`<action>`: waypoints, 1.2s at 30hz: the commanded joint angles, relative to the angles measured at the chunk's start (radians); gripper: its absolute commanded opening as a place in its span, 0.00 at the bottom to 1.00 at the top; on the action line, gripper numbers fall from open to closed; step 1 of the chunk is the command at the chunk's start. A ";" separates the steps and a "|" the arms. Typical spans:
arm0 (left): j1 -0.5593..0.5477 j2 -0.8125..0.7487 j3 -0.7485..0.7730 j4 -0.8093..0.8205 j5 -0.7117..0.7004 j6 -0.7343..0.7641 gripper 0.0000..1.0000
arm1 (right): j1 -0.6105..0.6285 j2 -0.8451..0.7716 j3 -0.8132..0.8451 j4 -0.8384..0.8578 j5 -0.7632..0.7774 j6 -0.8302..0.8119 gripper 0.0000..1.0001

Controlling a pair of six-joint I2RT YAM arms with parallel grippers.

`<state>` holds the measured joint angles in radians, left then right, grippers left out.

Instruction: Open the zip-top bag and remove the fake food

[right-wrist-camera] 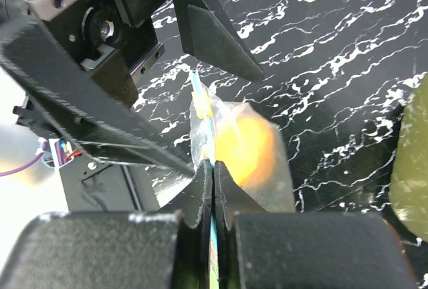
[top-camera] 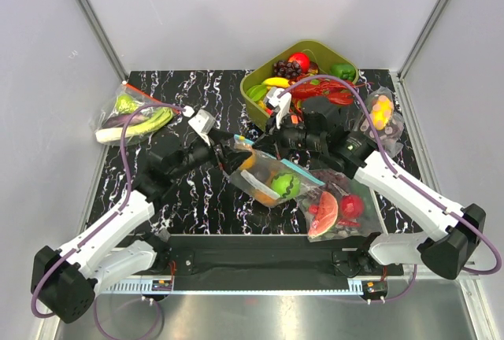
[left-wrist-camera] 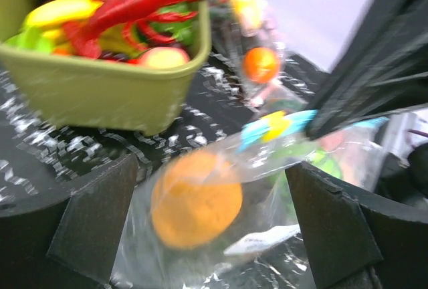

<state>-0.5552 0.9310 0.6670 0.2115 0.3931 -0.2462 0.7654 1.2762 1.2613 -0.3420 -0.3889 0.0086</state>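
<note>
Top cam: fixed, high above the near edge, looking down over the whole tabletop. Left wrist cam: low, close, facing across the zip-top bag toward the green tub, blurred. Right wrist cam: looks steeply down along its fingers, very close. All three share the bag's zip strip; top and left also share the tub.

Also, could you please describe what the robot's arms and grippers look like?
Both the left arm and the right arm have white link shells with black joints and black outer sections. A purple cable loops along each. The left gripper and right gripper are black, with flat, wedge-shaped fingers.
</note>
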 commanded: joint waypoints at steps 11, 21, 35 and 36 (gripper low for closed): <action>0.005 0.032 0.014 0.216 0.322 -0.085 0.59 | -0.035 -0.035 -0.028 0.090 -0.111 0.071 0.00; 0.003 0.061 0.014 0.164 0.366 -0.068 0.49 | -0.077 -0.040 -0.028 0.124 -0.168 0.097 0.01; 0.000 0.074 0.039 0.115 0.371 -0.034 0.00 | -0.080 0.009 0.042 0.104 -0.310 0.044 0.63; 0.001 0.075 0.042 0.111 0.377 -0.033 0.00 | -0.078 0.032 0.053 0.095 -0.336 0.037 0.63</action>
<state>-0.5507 1.0039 0.6670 0.3023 0.7345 -0.3023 0.6872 1.2808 1.2446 -0.2802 -0.6342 0.0715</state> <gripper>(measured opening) 0.050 0.617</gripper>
